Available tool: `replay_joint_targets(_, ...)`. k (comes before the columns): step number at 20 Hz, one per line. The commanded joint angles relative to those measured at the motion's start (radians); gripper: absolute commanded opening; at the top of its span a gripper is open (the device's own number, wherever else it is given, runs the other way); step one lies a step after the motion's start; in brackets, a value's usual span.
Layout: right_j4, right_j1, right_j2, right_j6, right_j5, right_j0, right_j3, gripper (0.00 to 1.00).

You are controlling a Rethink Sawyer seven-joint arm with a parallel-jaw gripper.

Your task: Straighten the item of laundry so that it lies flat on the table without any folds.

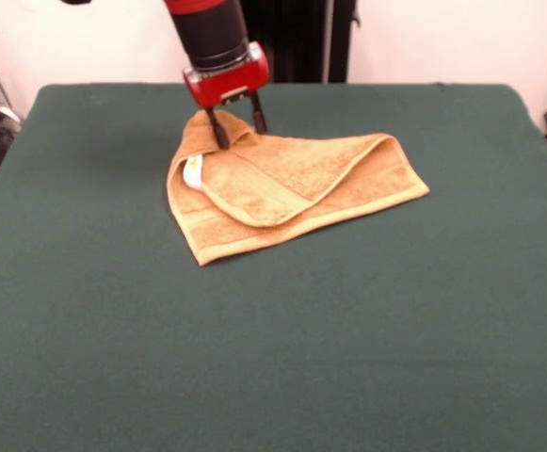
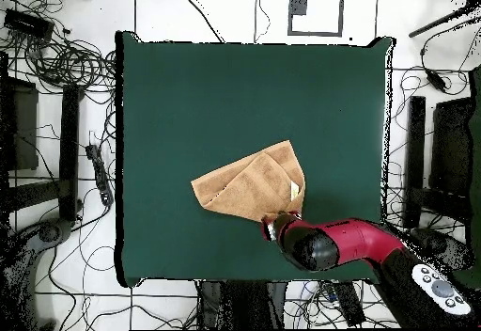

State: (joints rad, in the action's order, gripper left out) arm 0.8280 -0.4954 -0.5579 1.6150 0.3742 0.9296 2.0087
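The orange-tan towel (image 1: 292,184) lies folded over itself on the green table (image 1: 348,330), slightly left of centre and towards the far side. One flap is doubled over on top, and the white label (image 1: 192,171) shows at its left edge. My gripper (image 1: 242,137) is down at the towel's far corner. Its two black fingers (image 1: 220,132) stand apart, one on each side of the raised corner fold. In the overhead view the towel (image 2: 249,186) lies just above the gripper (image 2: 271,226), near the robot's side of the table (image 2: 207,92).
Green table surface stretches wide on all sides of the towel. Cables and stands (image 2: 66,64) lie on the floor beyond the table's edges. The red arm (image 2: 348,243) reaches in from the overhead view's lower right.
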Motion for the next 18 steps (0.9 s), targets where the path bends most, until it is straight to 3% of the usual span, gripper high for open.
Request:
replay_joint_targets(1, -0.008, -0.040, -0.009, 0.110, -0.040, -0.155, 0.000, 1.00)
replay_joint_targets(8, -0.181, -0.139, 0.024, 0.187, 0.096, -0.283, -0.070, 1.00)
replay_joint_targets(18, -0.296, -0.156, 0.155, 0.218, 0.088, -0.430, -0.169, 1.00)
